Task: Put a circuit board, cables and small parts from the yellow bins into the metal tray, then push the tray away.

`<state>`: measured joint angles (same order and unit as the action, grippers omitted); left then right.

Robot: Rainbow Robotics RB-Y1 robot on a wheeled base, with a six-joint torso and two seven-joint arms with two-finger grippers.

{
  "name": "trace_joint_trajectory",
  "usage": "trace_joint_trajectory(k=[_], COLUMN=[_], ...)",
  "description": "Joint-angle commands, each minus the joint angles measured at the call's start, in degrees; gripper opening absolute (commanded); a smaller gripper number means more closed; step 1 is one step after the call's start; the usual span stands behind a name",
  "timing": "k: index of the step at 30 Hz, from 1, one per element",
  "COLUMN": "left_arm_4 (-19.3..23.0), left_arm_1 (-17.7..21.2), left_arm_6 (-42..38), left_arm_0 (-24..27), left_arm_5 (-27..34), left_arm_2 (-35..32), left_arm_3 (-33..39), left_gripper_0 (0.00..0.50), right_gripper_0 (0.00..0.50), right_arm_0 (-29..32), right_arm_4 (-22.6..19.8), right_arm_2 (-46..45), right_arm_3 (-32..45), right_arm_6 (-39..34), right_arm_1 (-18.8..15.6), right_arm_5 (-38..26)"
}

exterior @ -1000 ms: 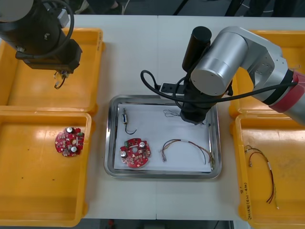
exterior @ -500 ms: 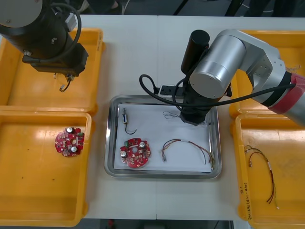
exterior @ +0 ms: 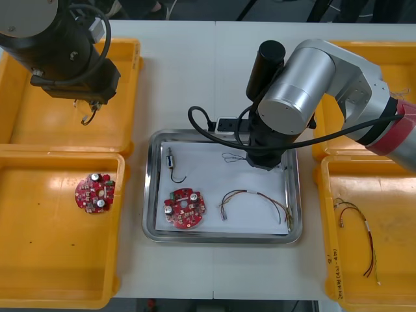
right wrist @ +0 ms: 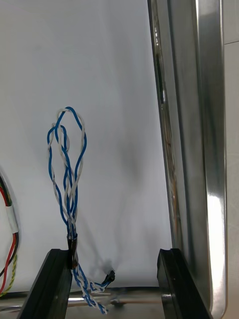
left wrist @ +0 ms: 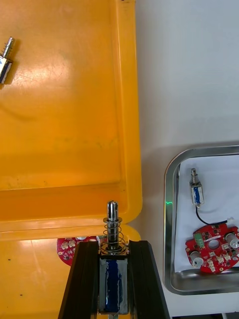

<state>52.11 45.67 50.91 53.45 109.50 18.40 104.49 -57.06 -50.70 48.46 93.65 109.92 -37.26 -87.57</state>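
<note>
Black right claw (right wrist: 113,255) low over tray (right wrist: 200,149)

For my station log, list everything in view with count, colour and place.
Table: one, light.
Yellow bins: four, two each side.
Metal tray: one, shiny, white inside, centre.
Circuit boards: two, red; one in tray, one in near left bin.
Red and yellow cables: two; one in tray, one in near right bin.
Blue and white cables: two; one in tray, one in far right bin.
Small metal parts: three, silvery; one in tray, one in far left bin, one held.
Left gripper: black jaws shut on part, above far left bin.
Right gripper: black jaws open, over tray.
</note>
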Motion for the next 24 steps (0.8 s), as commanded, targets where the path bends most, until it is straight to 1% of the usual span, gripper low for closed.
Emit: trace_joint_trajectory(k=[1, 2, 3, 4, 5, 6, 20, 21, 22, 23, 24], left_arm_4=[0.4, 0.5, 0.4, 0.5, 0.5, 0.4, 0.5, 0.5, 0.6, 0.6, 0.6], left_arm_1=[-0.6, -0.7, -0.6, -0.7, -0.7, -0.7, -0.6, -0.7, -0.6, -0.7, -0.7], left_arm_6=[-1.6, -1.6, -1.5, -1.6, -1.6, -1.6, -1.6, -1.6, -1.7, -1.7, -1.7], left_arm_0=[3.0, 2.9, 3.0, 3.0, 3.0, 3.0, 3.0, 3.0, 3.0, 3.0, 3.0], left_arm_5=[0.5, 0.5, 0.5, 0.5, 0.5, 0.5, 0.5, 0.5, 0.5, 0.5, 0.5], left_arm_2=[0.4, 0.5, 0.5, 0.5, 0.5, 0.5, 0.4, 0.4, 0.5, 0.5, 0.5], left_arm_3=[1.8, 1.9, 1.9, 1.8, 1.8, 1.8, 1.9, 1.8, 1.8, 1.8, 1.8], left_gripper_0=[0.002, 0.001, 0.000, 0.001, 0.001, 0.003, 0.001, 0.001, 0.001, 0.000, 0.001], right_gripper_0=[0.500, 0.500, 0.333, 0.223, 0.032, 0.000, 0.000, 0.040, 0.094, 0.371, 0.500], right_arm_0=[-2.4, -2.4, -2.4, -2.4, -2.5, -2.4, -2.4, -2.4, -2.4, -2.4, -2.4], right_arm_4=[0.6, 0.6, 0.5, 0.5, 0.3, 0.4, -0.4, -0.3, -0.2, 0.0, -0.1], right_arm_2=[0.7, 0.7, 0.6, 0.6, 0.6, 0.7, 0.7, 0.6, 0.6, 0.6, 0.7], right_arm_3=[2.0, 2.0, 2.0, 2.0, 2.0, 2.0, 2.2, 2.5, 2.6, 2.9, 2.9], right_arm_6=[2.6, 2.6, 2.5, 2.4, 2.3, 2.2, 2.7, 2.8, 2.8, 2.8, 2.8], right_arm_1=[-1.6, -1.6, -1.6, -1.7, -1.6, -1.7, -2.4, -2.6, -2.6, -2.7, -2.9], right_arm_5=[0.2, 0.2, 0.0, -0.1, -0.1, -0.1, -0.2, -0.2, -0.2, -0.2, -0.2])
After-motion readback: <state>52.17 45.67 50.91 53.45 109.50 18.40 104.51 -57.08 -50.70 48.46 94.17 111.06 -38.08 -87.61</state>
